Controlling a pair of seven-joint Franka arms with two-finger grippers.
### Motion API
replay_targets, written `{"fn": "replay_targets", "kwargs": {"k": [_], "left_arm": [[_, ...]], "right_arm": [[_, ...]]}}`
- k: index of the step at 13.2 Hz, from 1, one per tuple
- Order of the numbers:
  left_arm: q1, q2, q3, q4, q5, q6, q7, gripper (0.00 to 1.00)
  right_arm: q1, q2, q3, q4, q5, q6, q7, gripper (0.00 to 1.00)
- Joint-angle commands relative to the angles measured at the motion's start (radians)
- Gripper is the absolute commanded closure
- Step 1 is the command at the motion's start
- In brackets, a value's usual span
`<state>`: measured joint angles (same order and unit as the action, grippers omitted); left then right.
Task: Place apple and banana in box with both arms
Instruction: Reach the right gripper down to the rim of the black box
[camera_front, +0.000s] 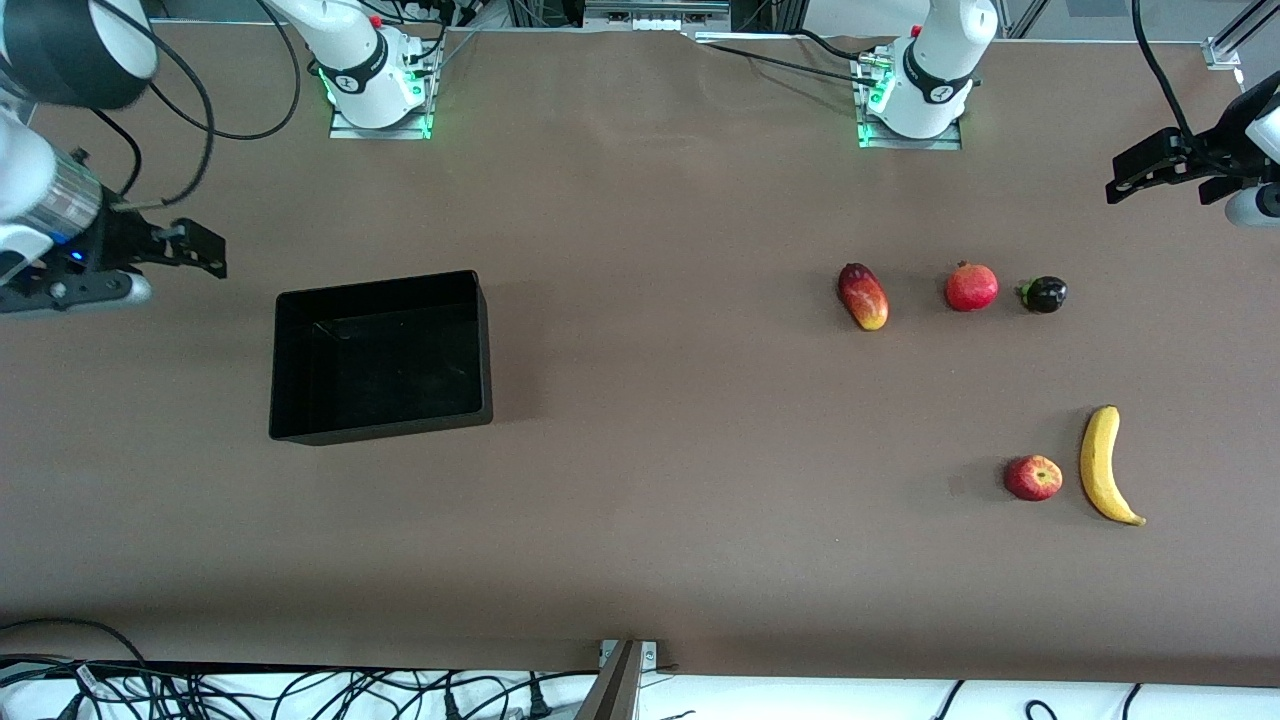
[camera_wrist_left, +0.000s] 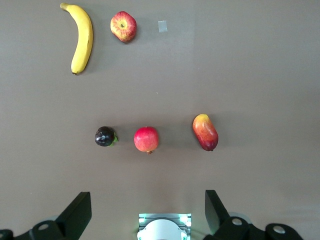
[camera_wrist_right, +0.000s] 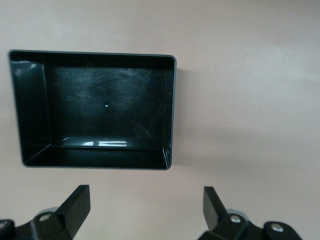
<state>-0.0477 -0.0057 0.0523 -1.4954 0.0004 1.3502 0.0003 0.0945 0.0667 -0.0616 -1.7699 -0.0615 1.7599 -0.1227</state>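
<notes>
The apple (camera_front: 1033, 477) and the banana (camera_front: 1105, 465) lie side by side on the brown table toward the left arm's end. Both also show in the left wrist view: apple (camera_wrist_left: 123, 26), banana (camera_wrist_left: 82, 37). The black box (camera_front: 486, 340) stands empty toward the right arm's end, and it also shows in the right wrist view (camera_wrist_right: 172, 100). My left gripper (camera_front: 1125, 175) is open and empty, held high over the table's end by the fruit (camera_wrist_left: 147, 210). My right gripper (camera_front: 205, 250) (camera_wrist_right: 145, 210) is open and empty, up over the table beside the box.
A red-yellow mango (camera_front: 863, 296), a red pomegranate (camera_front: 971, 287) and a small dark fruit (camera_front: 1043, 294) lie in a row farther from the front camera than the apple. The arm bases (camera_front: 910, 100) stand along the table's back edge.
</notes>
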Motion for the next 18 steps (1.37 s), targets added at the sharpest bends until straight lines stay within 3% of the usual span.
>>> {"fn": "replay_targets", "kwargs": {"k": [1, 4, 11, 12, 13, 15, 16, 18], "left_arm": [[0.005, -0.008, -0.002, 0.001, 0.001, -0.003, -0.011, 0.00], [0.005, -0.010, -0.003, 0.000, 0.001, -0.003, -0.016, 0.00], [0.006, -0.003, -0.005, 0.000, 0.001, 0.000, -0.019, 0.00], [0.006, -0.003, -0.005, 0.000, 0.001, 0.000, -0.019, 0.00], [0.006, -0.003, -0.005, 0.000, 0.001, 0.000, -0.019, 0.00], [0.006, -0.003, -0.006, 0.000, 0.001, 0.000, -0.019, 0.00], [0.005, -0.003, -0.006, 0.000, 0.001, 0.000, -0.019, 0.00], [0.006, -0.005, -0.008, 0.000, 0.000, 0.000, -0.019, 0.00]], "right_arm": [[-0.006, 0.056, -0.003, -0.100, -0.018, 0.145, 0.017, 0.00], [-0.010, 0.123, -0.021, -0.230, -0.009, 0.359, 0.014, 0.00], [-0.084, 0.280, -0.044, -0.341, 0.015, 0.599, -0.029, 0.03], [-0.090, 0.283, -0.043, -0.361, 0.020, 0.631, -0.032, 0.12], [-0.090, 0.288, -0.043, -0.361, 0.020, 0.632, -0.032, 0.30], [-0.090, 0.288, -0.043, -0.358, 0.022, 0.627, -0.032, 0.90], [-0.090, 0.286, -0.041, -0.353, 0.022, 0.621, -0.029, 1.00], [-0.088, 0.281, -0.034, -0.339, 0.037, 0.613, -0.034, 1.00]]}}
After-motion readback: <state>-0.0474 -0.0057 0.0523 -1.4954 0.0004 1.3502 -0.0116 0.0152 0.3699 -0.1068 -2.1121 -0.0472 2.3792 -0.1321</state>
